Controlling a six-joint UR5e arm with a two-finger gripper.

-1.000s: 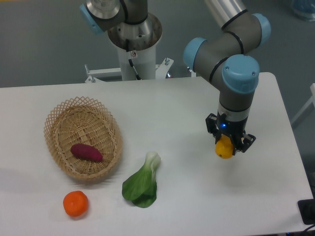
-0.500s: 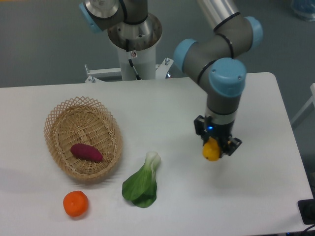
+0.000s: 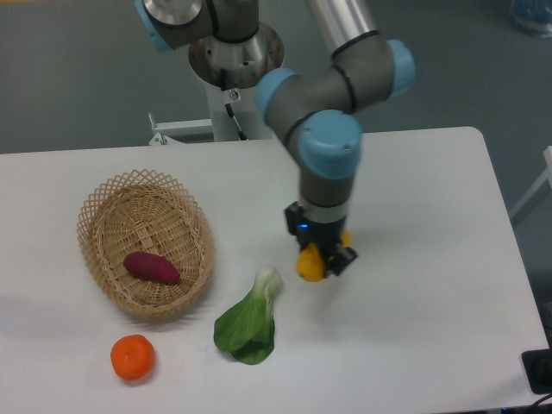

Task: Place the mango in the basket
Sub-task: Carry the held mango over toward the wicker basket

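In the fixed camera view, a little right of the frame's centre, we see the black two-finger gripper (image 3: 316,258) with its jaws pinching the smooth yellow-orange mango (image 3: 310,263), held clear of the white surface (image 3: 431,345). The oval tan wicker basket (image 3: 97,214) sits at the left, with a dark purple sweet potato (image 3: 152,267) lying inside it. We judge the grip deep, since the fruit sits well up between the jaws, though a quick swing could still let it slip out. A low path could clip the green bok choy (image 3: 248,321) or the lattice rim.
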